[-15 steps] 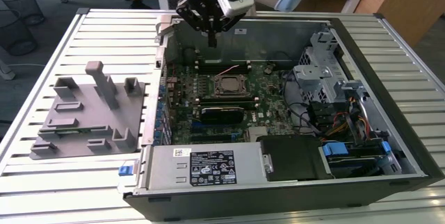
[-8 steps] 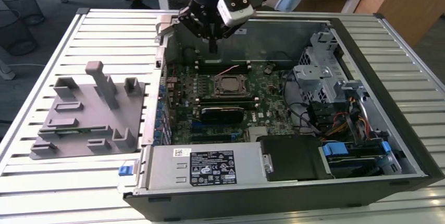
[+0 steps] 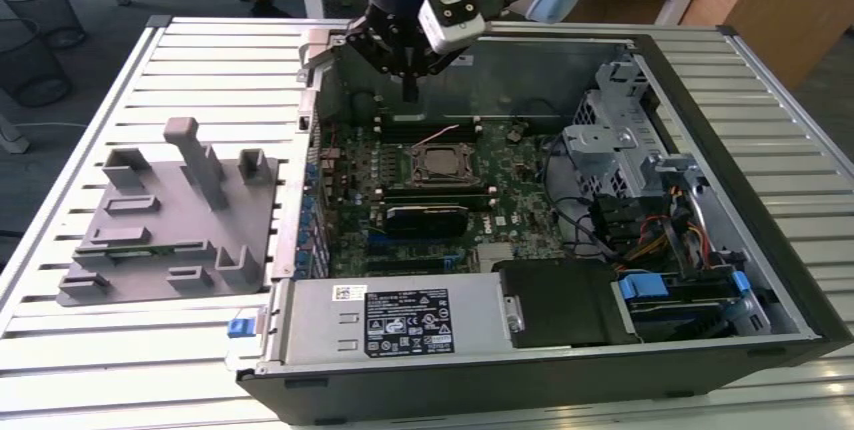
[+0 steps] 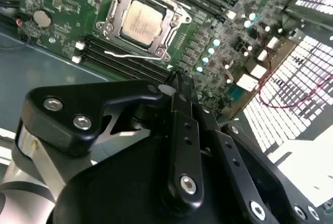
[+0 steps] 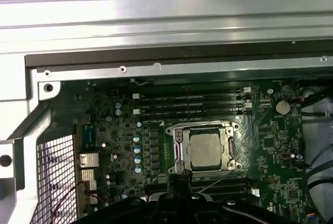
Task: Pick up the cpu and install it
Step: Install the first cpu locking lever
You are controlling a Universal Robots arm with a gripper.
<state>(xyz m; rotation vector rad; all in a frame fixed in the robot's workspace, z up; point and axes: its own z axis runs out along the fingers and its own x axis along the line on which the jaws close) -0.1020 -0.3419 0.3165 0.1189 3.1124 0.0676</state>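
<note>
The slatted pale metal bench [image 3: 120,350] carries all items. The open black-and-grey metal computer case [image 3: 534,380] lies on its side, filling the centre and three o'clock part of the exterior view. The grey plastic fixture [image 3: 174,220], with upright blocks, stands on the bench at nine o'clock of the case, just beside its wall. The green motherboard [image 3: 521,200] lies flat on the case floor.

The black gripper [image 3: 408,98] hangs over the motherboard at the case's twelve o'clock end. Its fingers [image 4: 179,109] are pressed together with nothing between them. In both wrist views the gripper [image 5: 174,180] is clear of the board.

The silvery square socket frame [image 3: 441,162] with its metal lever sits near the middle of the motherboard, at six o'clock of the gripper and apart from it.

The small silvery square cpu [image 5: 204,150] lies flat inside the socket frame, top plate up. In the second wrist view the cpu [image 4: 141,20] shows level within the frame, untouched by the fingers.
</note>
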